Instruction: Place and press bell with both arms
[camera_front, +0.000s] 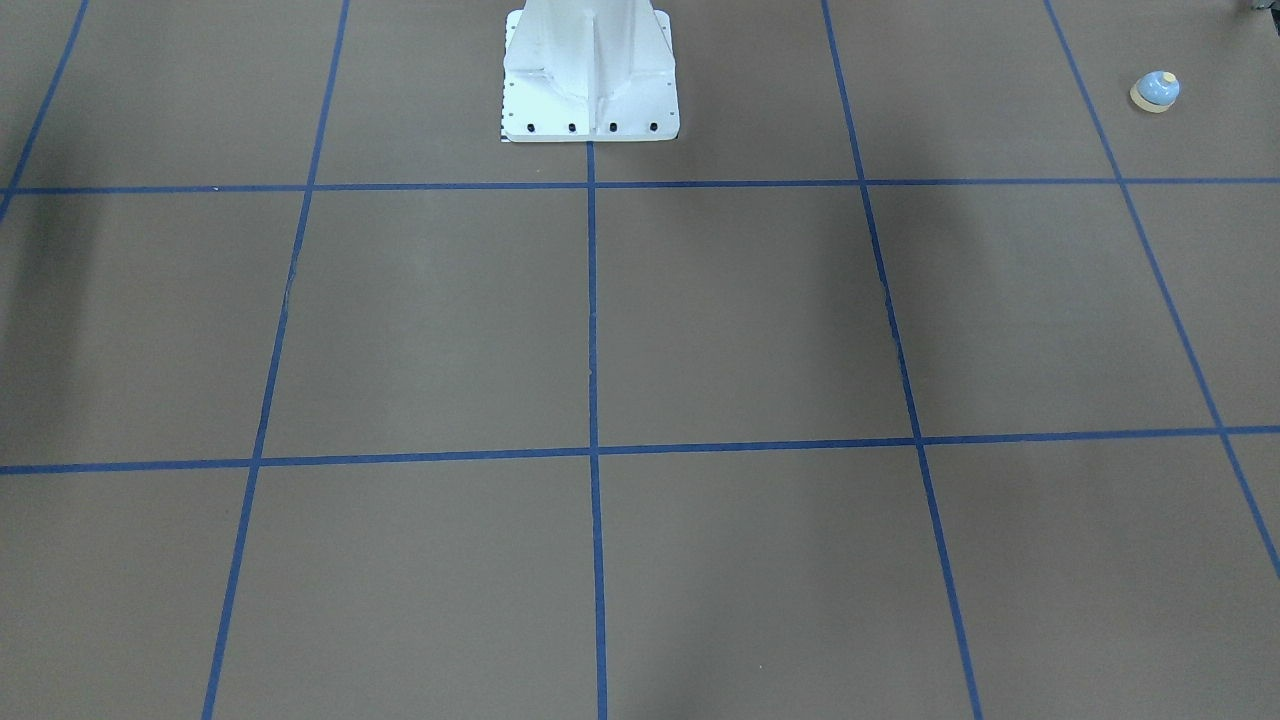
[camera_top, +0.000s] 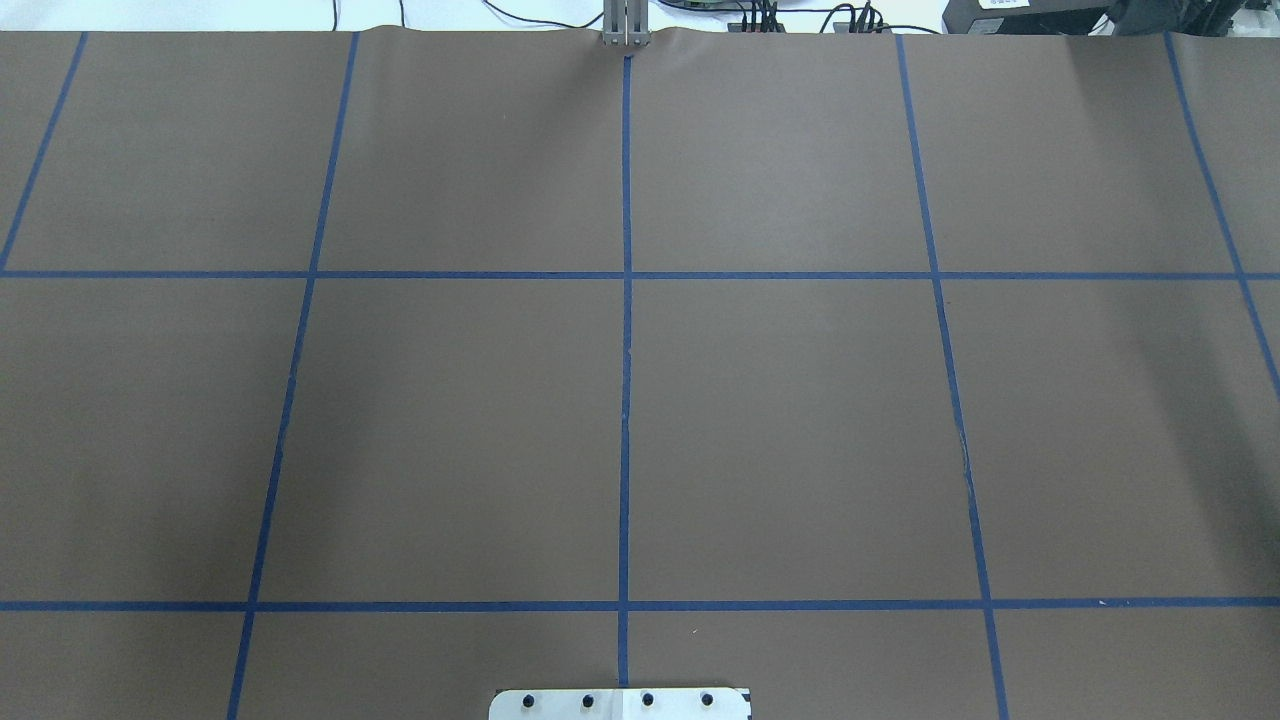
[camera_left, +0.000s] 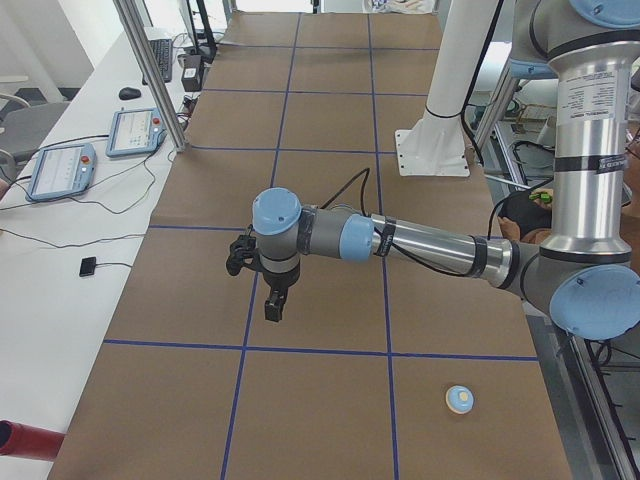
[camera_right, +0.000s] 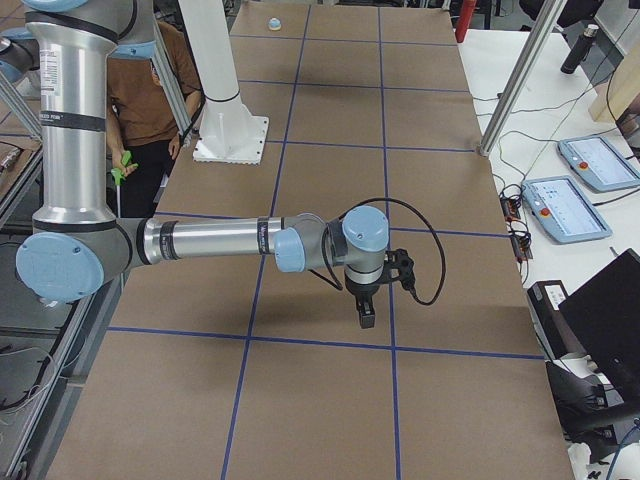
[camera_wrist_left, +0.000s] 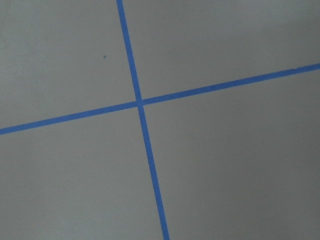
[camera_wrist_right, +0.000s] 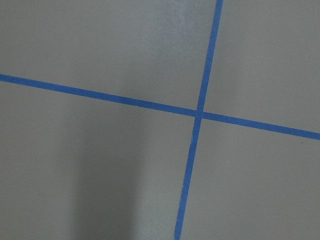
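Note:
The small light-blue bell (camera_front: 1155, 91) with its cream base stands on the brown table at the robot's left end, near the robot's side; it also shows in the exterior left view (camera_left: 460, 399) and far off in the exterior right view (camera_right: 274, 23). My left gripper (camera_left: 272, 310) hangs above the table, well away from the bell; I cannot tell whether it is open or shut. My right gripper (camera_right: 366, 318) hangs above the table's other end; I cannot tell its state either. Both wrist views show only brown table and blue tape lines.
The white bolted pedestal (camera_front: 590, 80) stands at the robot's side of the table, mid-length. Blue tape lines (camera_top: 626, 400) divide the brown surface into squares. Teach pendants (camera_left: 60, 170) lie on the side bench. A person (camera_right: 140, 90) stands behind the robot.

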